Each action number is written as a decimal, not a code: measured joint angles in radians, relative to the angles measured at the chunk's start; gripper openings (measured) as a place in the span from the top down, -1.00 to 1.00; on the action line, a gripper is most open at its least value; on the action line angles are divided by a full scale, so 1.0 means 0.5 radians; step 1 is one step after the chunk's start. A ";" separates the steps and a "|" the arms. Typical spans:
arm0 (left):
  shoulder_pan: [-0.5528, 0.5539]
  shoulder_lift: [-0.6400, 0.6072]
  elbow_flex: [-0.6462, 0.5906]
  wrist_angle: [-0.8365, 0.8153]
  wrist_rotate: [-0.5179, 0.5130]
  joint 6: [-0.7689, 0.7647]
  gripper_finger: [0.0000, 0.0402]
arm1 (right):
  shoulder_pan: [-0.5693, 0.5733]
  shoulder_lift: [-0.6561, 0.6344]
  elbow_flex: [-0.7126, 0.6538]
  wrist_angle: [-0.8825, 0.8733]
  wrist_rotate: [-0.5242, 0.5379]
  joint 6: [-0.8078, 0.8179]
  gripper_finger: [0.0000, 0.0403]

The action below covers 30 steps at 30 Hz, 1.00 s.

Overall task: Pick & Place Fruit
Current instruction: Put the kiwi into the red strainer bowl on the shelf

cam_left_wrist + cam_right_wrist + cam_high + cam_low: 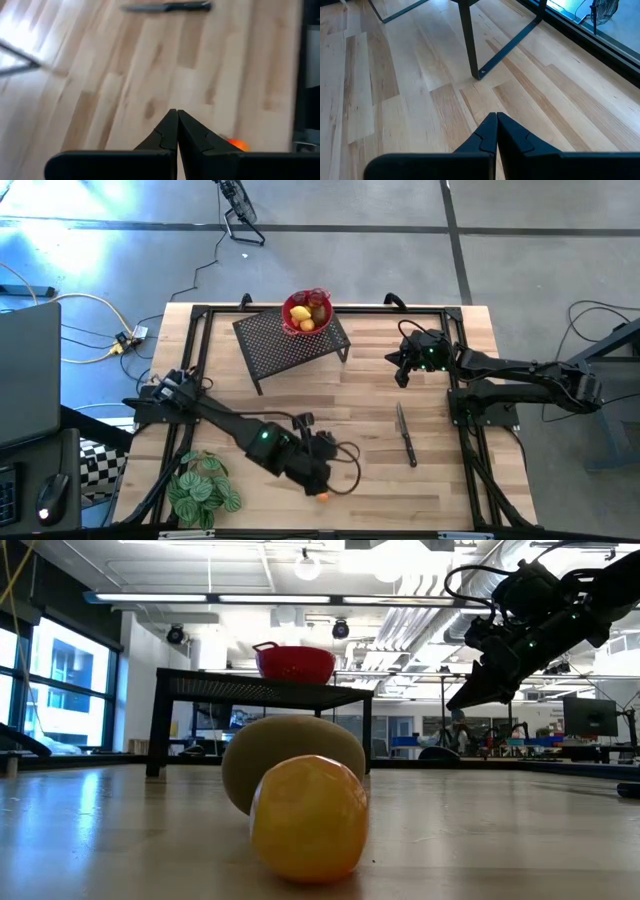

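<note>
The left end effector [177,131], fingers pressed together and empty, is hovering over the wooden desk [380,395] just beside a tiny orange glossy fruit [322,497], which is probably light, smooth and prone to rolling, so gripping across its middle seems best.
</note>
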<state>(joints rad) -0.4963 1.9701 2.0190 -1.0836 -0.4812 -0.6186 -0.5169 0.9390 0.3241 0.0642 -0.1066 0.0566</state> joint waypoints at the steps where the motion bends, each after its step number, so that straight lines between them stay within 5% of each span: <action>1: -0.010 0.000 0.001 0.030 0.001 0.031 1.00 | 0.000 0.000 0.000 0.000 0.000 0.000 0.99; 6: 0.000 0.000 0.001 0.076 0.069 0.069 1.00 | 0.000 0.000 0.000 -0.001 0.000 0.000 0.99; 13: -0.004 0.017 0.001 0.176 0.418 0.048 1.00 | 0.000 0.000 0.000 -0.001 -0.001 0.006 0.99; 30: -0.003 0.022 0.003 0.437 0.581 -0.014 1.00 | 0.000 0.000 0.000 -0.080 0.000 0.006 0.99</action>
<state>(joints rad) -0.4976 1.9812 2.0204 -0.8651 -0.1909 -0.6257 -0.5167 0.9390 0.3241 0.0243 -0.1067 0.0597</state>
